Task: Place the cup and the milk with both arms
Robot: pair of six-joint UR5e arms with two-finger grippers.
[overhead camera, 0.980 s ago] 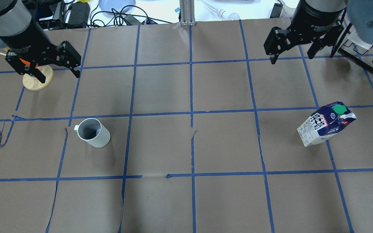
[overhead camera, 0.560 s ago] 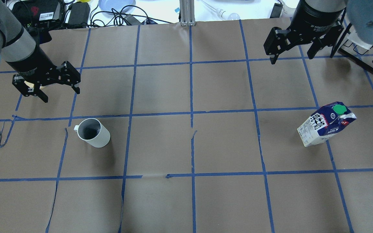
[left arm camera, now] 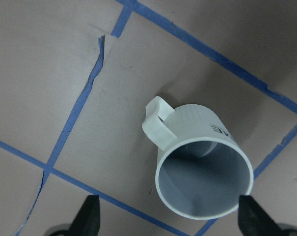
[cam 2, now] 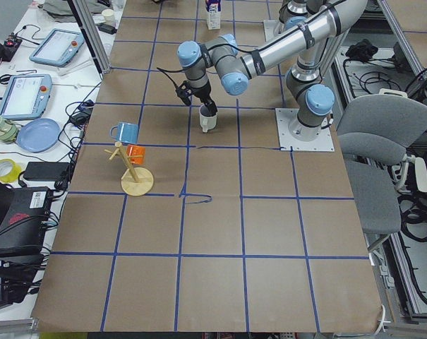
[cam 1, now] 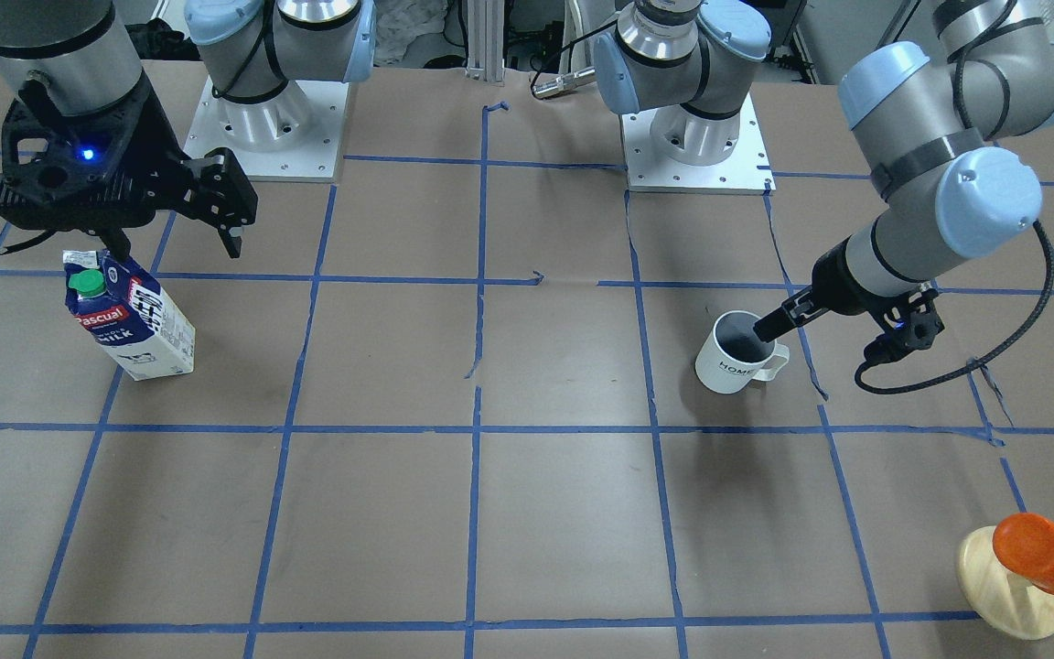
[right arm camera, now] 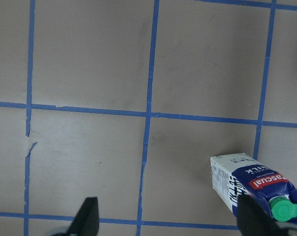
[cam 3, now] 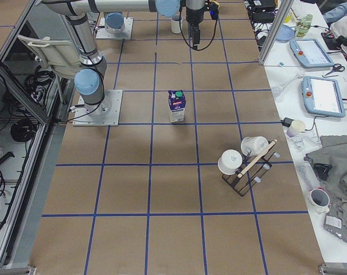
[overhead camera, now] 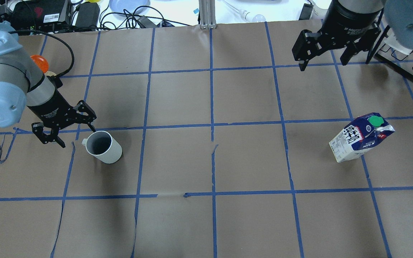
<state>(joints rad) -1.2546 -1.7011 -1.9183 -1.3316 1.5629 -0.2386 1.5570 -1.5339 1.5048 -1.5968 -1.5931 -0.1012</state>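
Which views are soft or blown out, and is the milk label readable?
Front-facing: sharp, "Pascual" on the milk reads clearly. Right wrist: legible too. Overhead: white bench at the top blown out, soft shadow by the cup. Left wrist: cup crisp, left gripper tips dark and soft at the bottom edge. Side views: label too small.

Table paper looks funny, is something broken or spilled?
Nothing spilled: the cup and milk stand upright. But the brown paper is split along the blue tape beside the cup.
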